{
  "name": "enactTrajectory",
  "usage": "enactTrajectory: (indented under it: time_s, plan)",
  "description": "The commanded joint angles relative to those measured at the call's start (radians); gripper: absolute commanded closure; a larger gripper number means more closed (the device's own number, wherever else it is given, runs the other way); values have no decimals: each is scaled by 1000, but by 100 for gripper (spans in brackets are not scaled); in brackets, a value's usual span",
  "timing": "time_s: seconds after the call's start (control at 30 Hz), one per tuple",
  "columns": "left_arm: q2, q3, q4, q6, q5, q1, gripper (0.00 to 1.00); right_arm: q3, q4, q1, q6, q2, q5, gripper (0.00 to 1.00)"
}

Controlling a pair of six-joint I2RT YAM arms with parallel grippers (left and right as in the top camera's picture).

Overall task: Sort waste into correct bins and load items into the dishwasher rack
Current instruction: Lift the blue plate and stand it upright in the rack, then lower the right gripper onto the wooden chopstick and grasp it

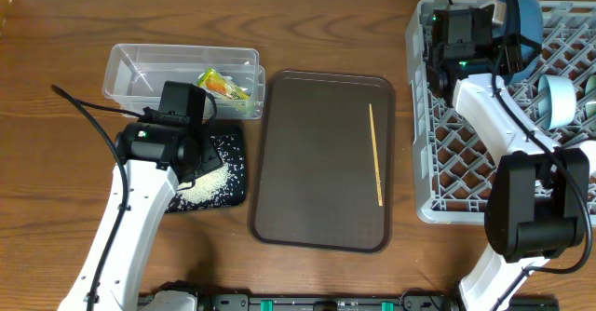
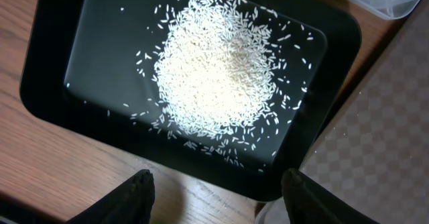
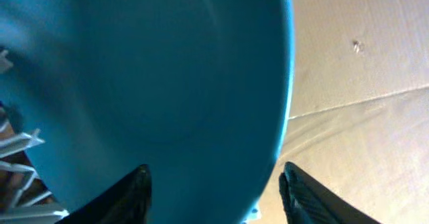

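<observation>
Over black tray (image 2: 53, 83) of rice (image 2: 221, 70), left claw (image 2: 218, 180) wide, right claw (image 3: 214, 177) wide at blue bowl (image 3: 134, 70) in rack (image 1: 466, 153)

warm brown wood grain runs across the surface (image 1: 56, 32). at 10 o'clock the clear tub (image 1: 126, 69) holds a yellow-orange-green wrapper (image 1: 222, 84). white rice (image 2: 221, 70) speckles the glossy black tray (image 2: 53, 83). the serving tray (image 1: 317, 162) is dark brown, faintly checkered, bearing a pale tan stick (image 1: 375, 153). at 2 o'clock, a grey lattice rack (image 1: 456, 176) and a deep blue bowl (image 3: 167, 70).

a wooden counter (image 1: 56, 50) carries a clear tub (image 1: 130, 78), a black tray (image 1: 238, 196), a brown serving tray (image 1: 317, 162) and a grey rack (image 1: 466, 162).
</observation>
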Motion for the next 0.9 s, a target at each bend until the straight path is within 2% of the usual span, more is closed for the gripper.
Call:
enactTrajectory:
  time_s: [0.0,0.23,0.37,0.53,0.63,0.77,0.87]
  plan:
    - [-5,6,-3,-9,-2,4,36,1,0,18,55,-26,17,36]
    - [-5,6,-3,-9,-2,4,36,1,-53,33,78,-190,-241,33]
    - [-5,6,-3,-9,-2,4,36,1,-153,49,92,-292,-573,32]
    - [-5,6,-3,-9,-2,4,36,1,-350,66,293,-360,-1094,36]
    - [-5,6,-3,-9,-2,4,36,1,-441,79,393,-346,-1321,36]
    - [-5,6,-3,-9,-2,4,36,1,-555,118,452,-302,-1392,34]
    - [-5,6,-3,-9,-2,4,36,1,-622,160,457,-255,-1389,37]
